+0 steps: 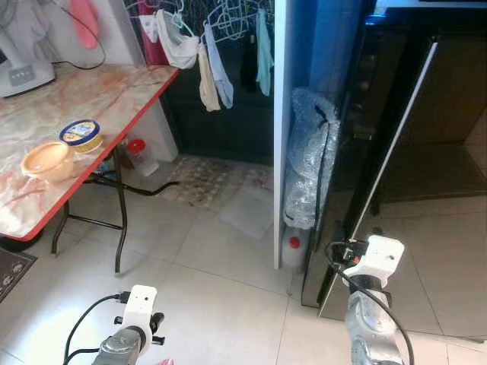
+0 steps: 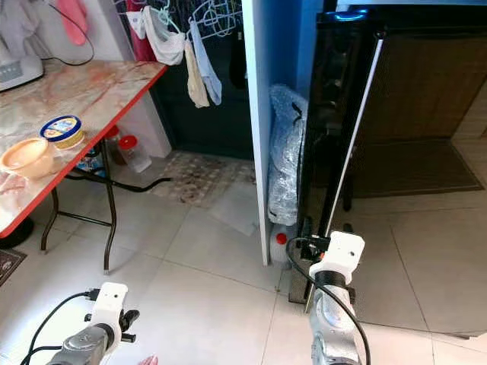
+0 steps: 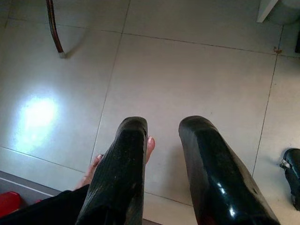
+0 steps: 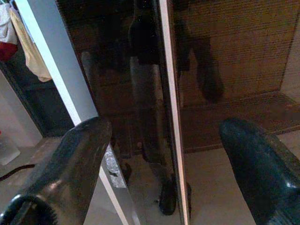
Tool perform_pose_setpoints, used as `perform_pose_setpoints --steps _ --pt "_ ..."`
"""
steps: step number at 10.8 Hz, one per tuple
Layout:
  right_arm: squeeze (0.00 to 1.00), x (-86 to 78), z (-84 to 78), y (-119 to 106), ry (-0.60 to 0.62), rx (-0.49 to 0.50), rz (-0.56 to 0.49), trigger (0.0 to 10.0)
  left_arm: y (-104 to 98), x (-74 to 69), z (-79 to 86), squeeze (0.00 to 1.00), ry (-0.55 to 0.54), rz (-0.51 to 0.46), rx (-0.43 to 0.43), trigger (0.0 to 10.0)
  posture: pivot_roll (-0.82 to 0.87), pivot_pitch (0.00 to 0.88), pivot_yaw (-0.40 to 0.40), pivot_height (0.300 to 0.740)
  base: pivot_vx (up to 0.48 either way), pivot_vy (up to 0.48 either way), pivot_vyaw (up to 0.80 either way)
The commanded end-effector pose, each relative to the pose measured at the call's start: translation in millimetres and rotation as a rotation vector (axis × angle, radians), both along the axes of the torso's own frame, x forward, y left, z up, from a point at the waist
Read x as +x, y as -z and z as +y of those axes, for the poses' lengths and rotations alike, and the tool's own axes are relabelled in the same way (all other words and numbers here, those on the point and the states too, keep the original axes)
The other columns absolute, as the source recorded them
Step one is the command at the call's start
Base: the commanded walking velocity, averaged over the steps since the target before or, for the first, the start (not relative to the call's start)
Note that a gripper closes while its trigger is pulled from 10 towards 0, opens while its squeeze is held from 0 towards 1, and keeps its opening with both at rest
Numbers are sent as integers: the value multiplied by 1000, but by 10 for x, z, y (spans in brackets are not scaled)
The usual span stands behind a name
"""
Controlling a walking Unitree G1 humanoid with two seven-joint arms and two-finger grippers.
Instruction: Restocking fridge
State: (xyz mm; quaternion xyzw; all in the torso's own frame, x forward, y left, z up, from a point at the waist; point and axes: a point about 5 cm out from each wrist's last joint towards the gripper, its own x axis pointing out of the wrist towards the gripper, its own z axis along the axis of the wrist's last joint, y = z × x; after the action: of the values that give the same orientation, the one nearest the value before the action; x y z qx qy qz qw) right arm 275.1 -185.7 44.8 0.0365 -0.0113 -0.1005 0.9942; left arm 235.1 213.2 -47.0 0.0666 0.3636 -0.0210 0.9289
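Two pincers in play, both empty. Fridge (image 1: 426,152) stands at the right, black glossy door shut or nearly so, a pale strip (image 4: 172,112) running down the door edge. Judged step: get the door open before anything is stocked.

How to do it well (judgement):
- Close the right pincer on the door edge at the pale strip, not on the flat glass, which looks slick and gives no purchase.
- Pull along the door's arc and let the body step back with it, so the swing is not blocked by the robot.
- Watch the bubble-wrapped bundle (image 1: 308,152) and the white partition (image 1: 280,129) just beside the fridge; the door edge lies near both.

Stock still on the desk (image 1: 46,114) at far left: a lidded tub (image 1: 81,134) and a bowl (image 1: 47,161) near its red front edge, well apart from the fridge. The left arm would have to fetch them after the door is open.

Pose:
- Right arm (image 1: 369,319) raised and reaching forward. Right pincer (image 4: 172,154) wide open, fingers either side of the strip, touching nothing I can confirm.
- Left arm (image 1: 129,334) low, pointing down at the floor tiles (image 3: 187,70). Left pincer (image 3: 161,140) parted a little, holding nothing. A person's bare foot (image 3: 149,145) shows behind one finger.
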Motion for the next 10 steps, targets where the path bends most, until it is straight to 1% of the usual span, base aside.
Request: perform_pose_setpoints --steps 1,10 --pt "0 6 33 5 -5 -5 0 10000 25 -51 52 0 -7 18 13 10000 -211 32 127 740 0 0 0" --pt "0 16 37 0 -4 -7 -3 10000 18 -38 46 0 -5 14 13 10000 -210 28 127 740 0 0 0"
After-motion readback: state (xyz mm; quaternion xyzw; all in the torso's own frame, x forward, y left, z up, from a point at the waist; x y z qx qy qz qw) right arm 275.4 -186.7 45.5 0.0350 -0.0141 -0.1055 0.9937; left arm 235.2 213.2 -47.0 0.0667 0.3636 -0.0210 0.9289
